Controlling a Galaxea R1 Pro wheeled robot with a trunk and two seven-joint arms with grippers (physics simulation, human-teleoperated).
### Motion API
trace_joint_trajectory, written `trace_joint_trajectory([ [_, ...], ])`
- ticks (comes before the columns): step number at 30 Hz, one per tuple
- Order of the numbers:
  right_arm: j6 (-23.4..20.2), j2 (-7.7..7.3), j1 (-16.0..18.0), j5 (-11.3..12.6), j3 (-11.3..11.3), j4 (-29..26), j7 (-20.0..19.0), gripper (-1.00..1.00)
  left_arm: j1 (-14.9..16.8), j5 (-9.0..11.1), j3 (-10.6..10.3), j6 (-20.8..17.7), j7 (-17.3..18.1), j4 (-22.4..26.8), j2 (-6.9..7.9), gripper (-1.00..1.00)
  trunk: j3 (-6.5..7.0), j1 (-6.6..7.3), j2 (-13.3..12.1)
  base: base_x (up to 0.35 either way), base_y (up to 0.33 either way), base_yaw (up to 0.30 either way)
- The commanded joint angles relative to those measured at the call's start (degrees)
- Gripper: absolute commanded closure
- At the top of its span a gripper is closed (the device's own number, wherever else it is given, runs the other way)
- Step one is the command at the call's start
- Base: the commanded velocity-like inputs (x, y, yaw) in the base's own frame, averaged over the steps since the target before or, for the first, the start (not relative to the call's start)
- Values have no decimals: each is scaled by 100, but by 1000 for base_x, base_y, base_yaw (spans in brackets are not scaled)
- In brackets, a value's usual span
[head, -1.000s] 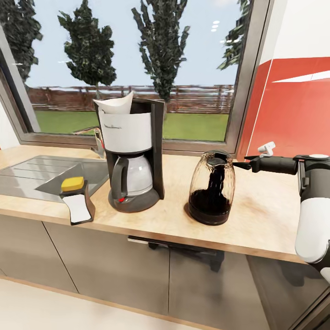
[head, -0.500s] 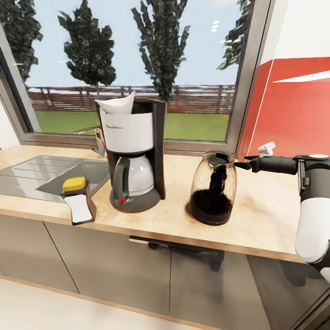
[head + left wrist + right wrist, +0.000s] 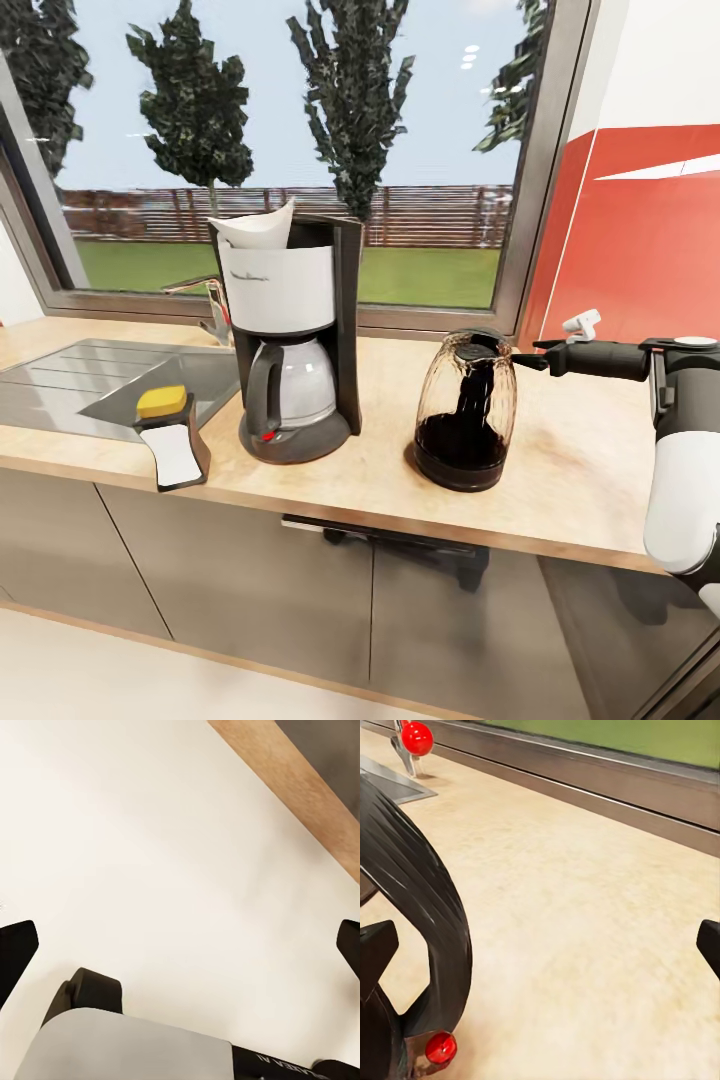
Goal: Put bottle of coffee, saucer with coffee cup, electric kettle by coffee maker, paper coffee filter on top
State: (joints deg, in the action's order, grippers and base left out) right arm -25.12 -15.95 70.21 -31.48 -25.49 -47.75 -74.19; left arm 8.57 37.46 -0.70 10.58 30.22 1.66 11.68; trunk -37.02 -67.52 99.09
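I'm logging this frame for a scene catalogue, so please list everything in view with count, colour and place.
kitchen countertop: one, light wood grain, under the window, above dark grey cabinet fronts.
sink: one, grey, inset at the counter's left end.
tap: one, metal, behind the sink.
coffee maker: one, black with white panel, centre-left of the counter.
paper coffee filter: one, white, on top of the coffee maker.
bottle of coffee: one, dark with yellow lid, standing upright at the counter's front edge, left of the coffee maker.
electric kettle: one, dark glass, right of the coffee maker.
right hand: one, black, open, beside the kettle's handle.
left hand: one, black, open, over pale floor.
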Motion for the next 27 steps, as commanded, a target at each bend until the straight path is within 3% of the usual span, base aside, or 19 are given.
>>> trace_joint_trajectory([
  [1,-55,5,8,-33,-18,-6,-39,-100,4,7,-9,23,19,-8,1,-100,-6,1,3,0,0,0],
  [27,-55,11,6,-33,-18,-6,-35,-100,4,7,-9,23,19,-8,1,-100,-6,1,3,9,23,0],
])
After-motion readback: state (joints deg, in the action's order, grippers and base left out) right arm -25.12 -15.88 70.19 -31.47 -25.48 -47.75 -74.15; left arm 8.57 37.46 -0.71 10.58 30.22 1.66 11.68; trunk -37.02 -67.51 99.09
